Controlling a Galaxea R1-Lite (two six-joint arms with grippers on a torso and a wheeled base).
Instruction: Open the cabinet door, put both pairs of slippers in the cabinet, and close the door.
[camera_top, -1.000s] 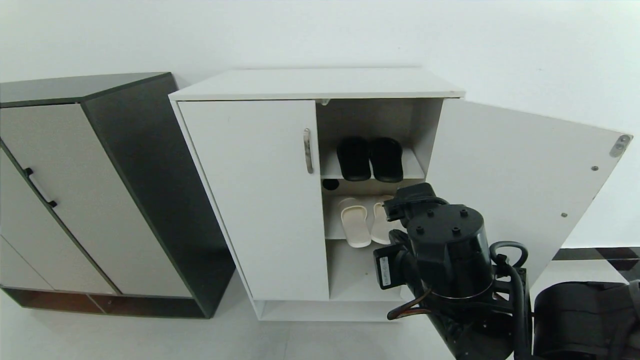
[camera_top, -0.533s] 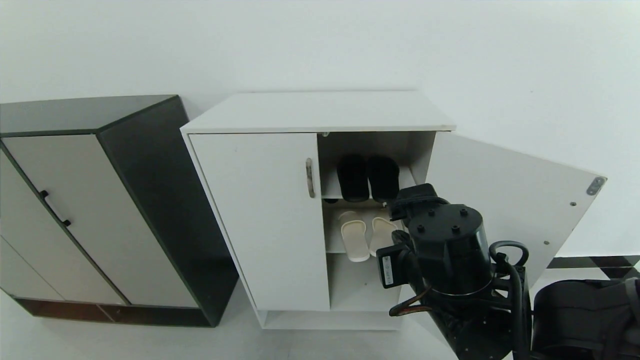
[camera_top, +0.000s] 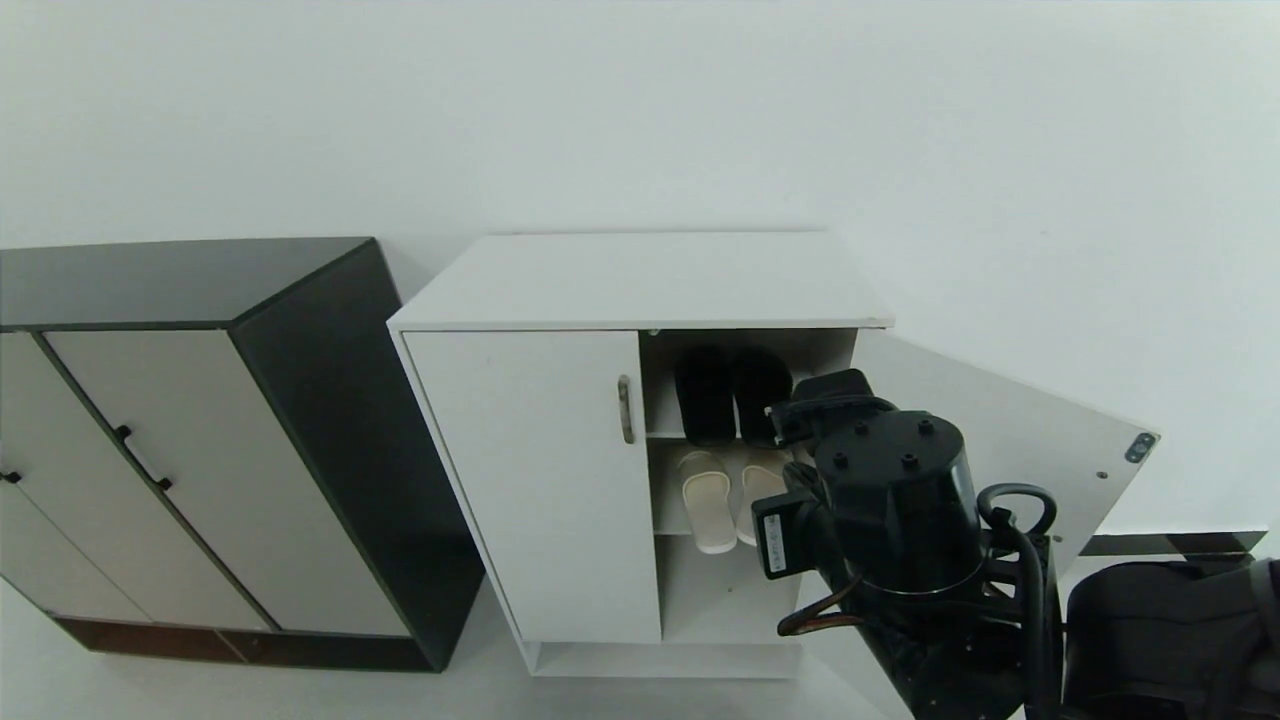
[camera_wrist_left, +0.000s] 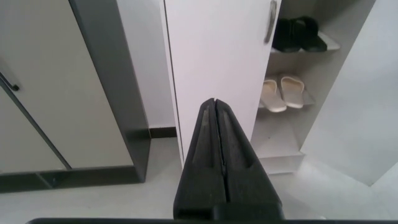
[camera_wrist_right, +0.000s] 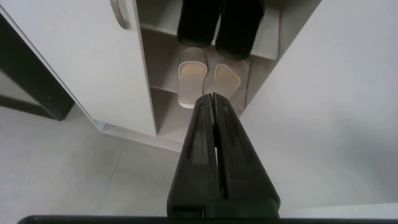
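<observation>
My left claw (camera_wrist_left: 214, 104) and right claw (camera_wrist_right: 215, 99) are squeezed shut and empty. The black slippers (camera_top: 733, 395) and white slippers (camera_top: 722, 485) sit inside, so I think the open cabinet door (camera_top: 1000, 450) needs pushing.

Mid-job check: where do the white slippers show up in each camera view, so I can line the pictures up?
Head view: white slippers on the middle shelf, under the black slippers.
Left wrist view: white slippers on that shelf, past the closed door.
Right wrist view: white slippers just beyond the right pincer.
Shared landmark: the closed door's metal handle.
</observation>
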